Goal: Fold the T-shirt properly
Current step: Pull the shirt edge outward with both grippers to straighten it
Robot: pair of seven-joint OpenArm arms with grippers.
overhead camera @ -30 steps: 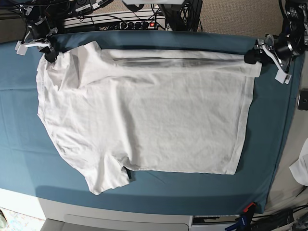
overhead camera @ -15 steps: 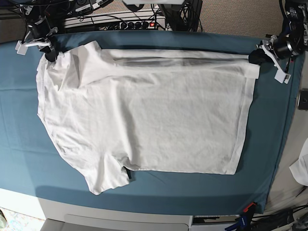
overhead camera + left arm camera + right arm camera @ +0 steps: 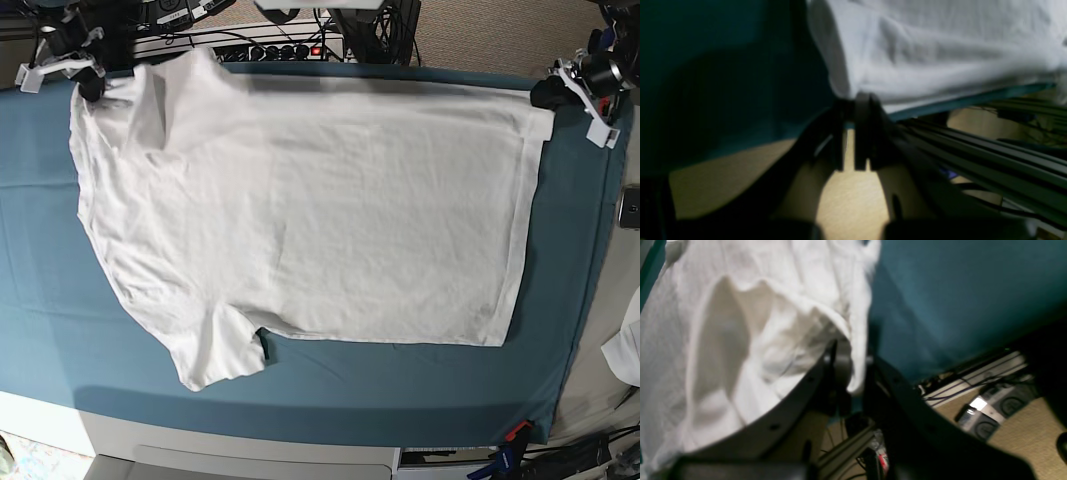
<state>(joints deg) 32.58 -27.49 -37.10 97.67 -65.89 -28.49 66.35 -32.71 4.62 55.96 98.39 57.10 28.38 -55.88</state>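
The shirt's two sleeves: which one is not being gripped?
The sleeve at the table's near edge lies free; the far one sits by the right gripper.

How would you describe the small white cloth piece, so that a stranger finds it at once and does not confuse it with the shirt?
Start from the teal-blue sheet that covers the table. Leave its right edge, near the front: the white scrap lies there on the bare surface, cut off by the picture's border. Unlike the big T-shirt, it is small and no gripper holds it.
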